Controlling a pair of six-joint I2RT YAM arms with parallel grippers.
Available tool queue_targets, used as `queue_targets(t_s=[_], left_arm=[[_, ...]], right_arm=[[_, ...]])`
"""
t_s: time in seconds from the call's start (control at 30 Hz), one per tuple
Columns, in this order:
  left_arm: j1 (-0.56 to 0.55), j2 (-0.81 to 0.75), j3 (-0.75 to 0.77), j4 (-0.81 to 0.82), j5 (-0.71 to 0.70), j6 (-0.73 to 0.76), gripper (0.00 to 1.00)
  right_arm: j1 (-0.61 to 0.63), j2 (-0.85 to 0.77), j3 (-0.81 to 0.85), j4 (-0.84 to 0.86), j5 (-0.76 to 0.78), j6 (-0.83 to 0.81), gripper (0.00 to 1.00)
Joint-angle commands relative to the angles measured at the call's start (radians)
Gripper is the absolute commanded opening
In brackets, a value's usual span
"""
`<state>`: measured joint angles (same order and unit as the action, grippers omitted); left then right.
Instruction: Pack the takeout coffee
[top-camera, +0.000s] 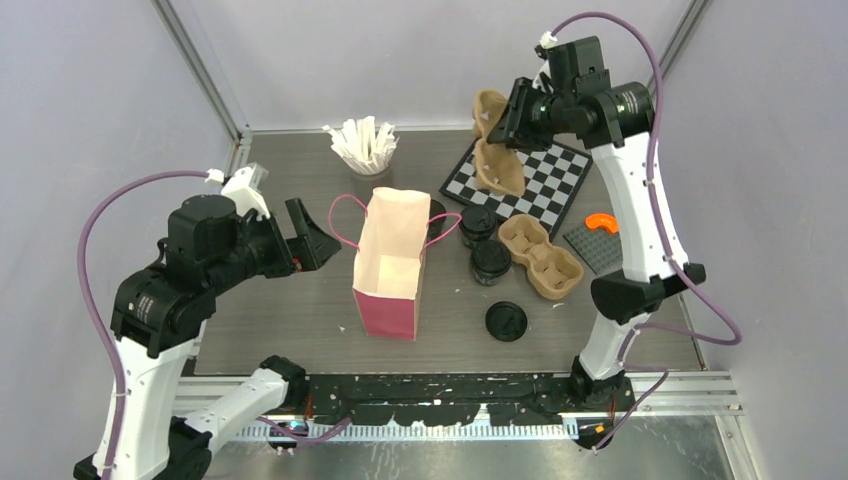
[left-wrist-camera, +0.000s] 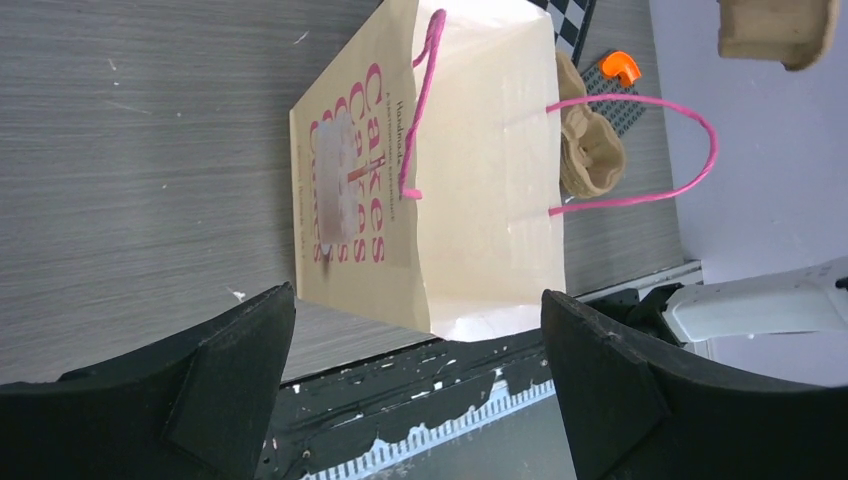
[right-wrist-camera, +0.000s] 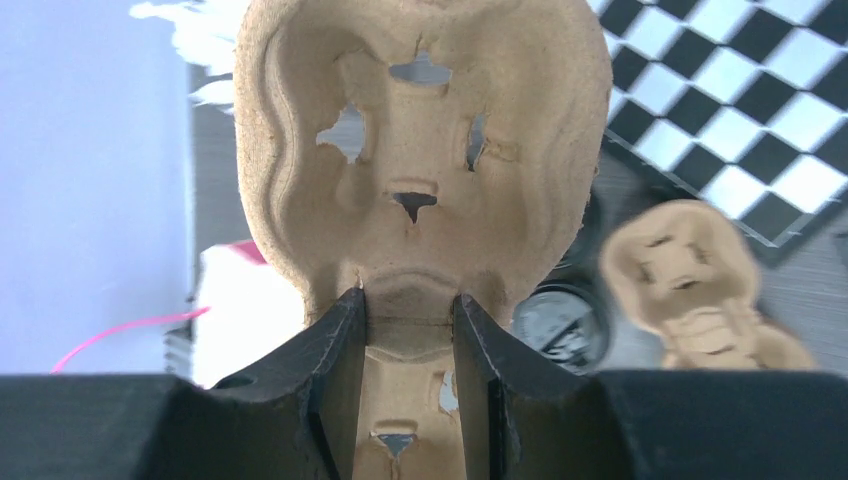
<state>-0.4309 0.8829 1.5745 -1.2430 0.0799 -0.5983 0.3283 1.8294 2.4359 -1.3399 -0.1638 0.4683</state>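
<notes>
Cups (top-camera: 490, 262) far from right end effector (right-wrist-camera: 410, 315) gripping carrier (right-wrist-camera: 420, 150); left end effector (left-wrist-camera: 415, 320) gaping, empty

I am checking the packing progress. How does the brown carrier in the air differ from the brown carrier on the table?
Grip: the lifted carrier is pinched between the right fingers; the table carrier is touched by nothing.
Pose: the lifted carrier hangs tilted above the checkered board; the table carrier lies flat, holes up.
Both are brown pulp, with two holes, and empty.

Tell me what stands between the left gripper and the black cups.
The paper bag stands between left gripper and black cups, shown in the top view.
</notes>
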Motion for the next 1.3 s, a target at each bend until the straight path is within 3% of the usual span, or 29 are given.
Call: queue_targets(t_s=[0.0,0.3,0.43,0.6,0.73,0.87,1.2,1.27], left_arm=[[-0.002,0.031,0.041,0.083,0.016,-0.009,0.94],[-0.002,0.044,-0.018,0.161,-0.042,-0.029,0.84],[-0.002,0.041,-0.042,0.219,-0.031,-0.035,0.82],[-0.002,0.051,-0.077,0.285,-0.004,-0.041,0.71],[-0.002,0.057,-0.082,0.287,-0.022,-0.028,0.61],[0.0,0.056,-0.087,0.283,-0.06,-0.014,0.57],[0.025,0.081,-0.113,0.338,-0.039,-0.012,0.48],[0.035,0.088,-0.107,0.334,-0.026,-0.012,0.38]], right_arm=[[0.119,-0.121,-0.024,0.139,-0.013,0.159,0.37],[0.352,-0.254,-0.227,0.421,0.061,0.372,0.37],[0.417,-0.239,-0.228,0.44,0.084,0.409,0.38],[0.509,-0.225,-0.252,0.5,0.144,0.454,0.38],[0.575,-0.223,-0.301,0.51,0.256,0.474,0.38],[0.608,-0.222,-0.36,0.536,0.306,0.496,0.38],[0.663,-0.157,-0.341,0.42,0.386,0.473,0.38],[0.671,-0.155,-0.35,0.402,0.401,0.466,0.38]])
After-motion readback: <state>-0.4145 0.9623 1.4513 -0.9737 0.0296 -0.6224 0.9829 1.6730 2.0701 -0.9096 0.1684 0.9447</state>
